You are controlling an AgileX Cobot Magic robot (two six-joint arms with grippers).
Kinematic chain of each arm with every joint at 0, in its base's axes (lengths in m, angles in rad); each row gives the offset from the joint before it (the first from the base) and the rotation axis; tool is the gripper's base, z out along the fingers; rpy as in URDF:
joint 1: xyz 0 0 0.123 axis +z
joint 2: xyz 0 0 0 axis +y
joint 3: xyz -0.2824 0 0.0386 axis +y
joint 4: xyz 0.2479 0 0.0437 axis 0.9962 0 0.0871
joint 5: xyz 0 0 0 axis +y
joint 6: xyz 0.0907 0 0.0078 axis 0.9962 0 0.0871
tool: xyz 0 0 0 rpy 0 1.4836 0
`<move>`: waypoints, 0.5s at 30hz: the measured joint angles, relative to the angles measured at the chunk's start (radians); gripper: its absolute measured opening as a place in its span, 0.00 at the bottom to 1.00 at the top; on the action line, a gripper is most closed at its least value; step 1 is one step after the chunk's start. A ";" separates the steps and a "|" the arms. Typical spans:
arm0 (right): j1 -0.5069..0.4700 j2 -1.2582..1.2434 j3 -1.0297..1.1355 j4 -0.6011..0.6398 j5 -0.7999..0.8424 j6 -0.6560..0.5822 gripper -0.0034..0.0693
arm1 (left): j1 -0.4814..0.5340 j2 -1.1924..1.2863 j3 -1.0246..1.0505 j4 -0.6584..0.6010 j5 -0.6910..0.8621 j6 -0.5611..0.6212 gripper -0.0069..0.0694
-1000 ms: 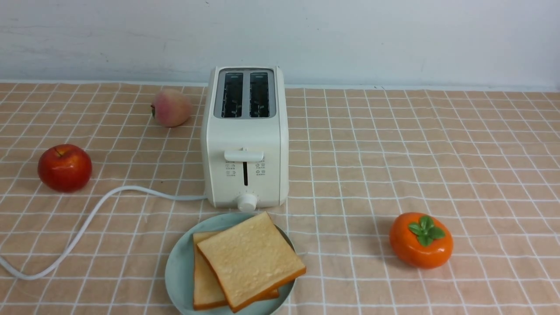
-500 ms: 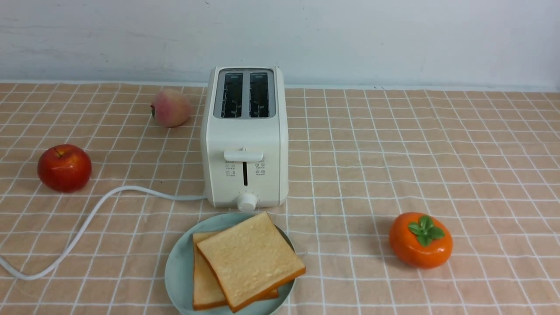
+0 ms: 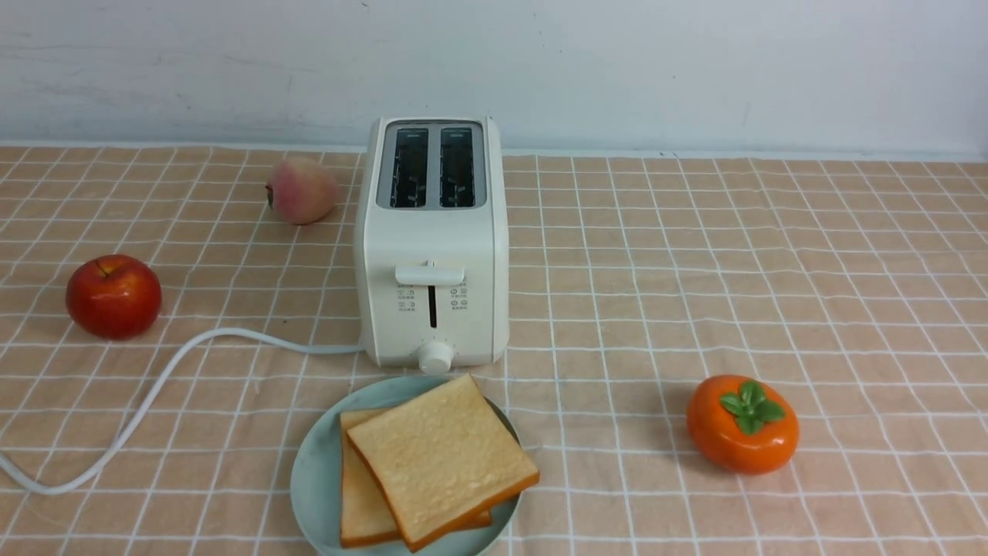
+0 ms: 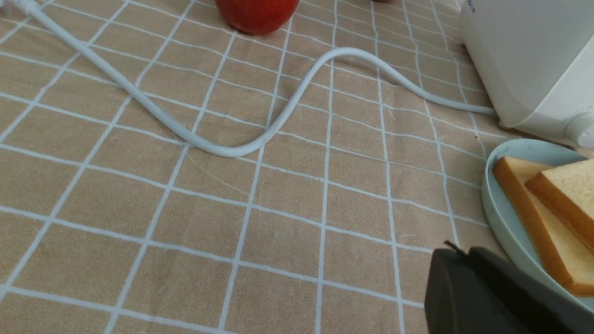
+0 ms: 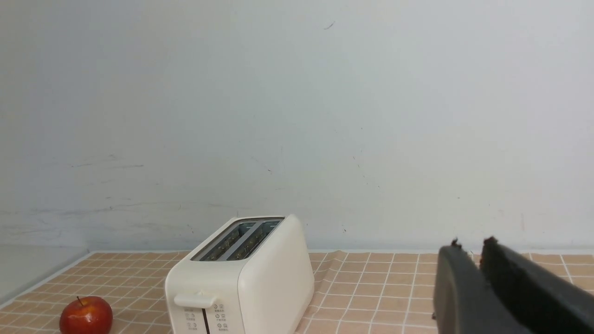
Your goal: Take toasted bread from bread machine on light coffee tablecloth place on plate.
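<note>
A: Where's the toasted bread [image 3: 440, 455]?

B: Both slices are on the plate [image 3: 316, 471], which sits at 6 o'clock of the bread machine [image 3: 431, 255], almost touching its front. Both slots look empty. The top slice lies skewed over the lower one, and its corner hangs past the rim at about 4 o'clock.

A: Fingers?

B: The left fingers [image 4: 492, 287] are clenched with nothing in them, low over the light coffee tablecloth [image 3: 772, 270] and just beside the plate rim. The right fingers [image 5: 459, 287] are pressed nearly together and also empty, up high and facing the machine. Neither arm shows in the front view.

A: So what's the step?

B: I'd say the task is done and you're parking. Lift straight up and away. The left fingers are close to the rim, so don't sweep sideways or you'll nudge the plate and tip that overhanging slice.

A: Anything else to watch?

B: The cord [image 3: 154, 386] loops across the worktop at 8 o'clock of the machine, so lift clear of it. The apple [image 3: 114, 296] at 9, the peach [image 3: 301, 190] at 10 and the persimmon [image 3: 742, 423] at 4 are well apart from the plate. Ignore them.
</note>
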 joint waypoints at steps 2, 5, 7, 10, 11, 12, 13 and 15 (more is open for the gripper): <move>0.000 0.000 0.000 0.000 0.000 0.000 0.16 | 0.000 0.000 0.000 0.000 0.000 0.000 0.12; 0.000 0.000 0.000 0.000 0.000 0.000 0.16 | 0.000 0.000 0.000 0.000 0.000 0.000 0.12; 0.000 0.000 0.000 0.000 0.005 0.000 0.17 | 0.000 0.000 0.000 0.000 0.000 0.000 0.12; 0.000 -0.001 0.001 0.000 0.032 0.001 0.17 | 0.000 0.000 0.000 0.000 0.000 0.000 0.12; -0.001 -0.002 0.003 0.000 0.042 0.001 0.17 | 0.000 0.000 0.000 0.000 0.000 0.000 0.12; -0.014 -0.009 0.018 0.000 0.065 0.001 0.18 | 0.000 0.000 0.000 0.000 0.001 0.000 0.12; -0.035 -0.010 0.032 0.000 0.078 0.003 0.18 | 0.000 0.000 0.000 0.000 0.001 0.000 0.12; -0.097 -0.011 0.084 0.000 0.093 0.004 0.18 | 0.000 0.000 0.000 0.000 0.001 0.000 0.13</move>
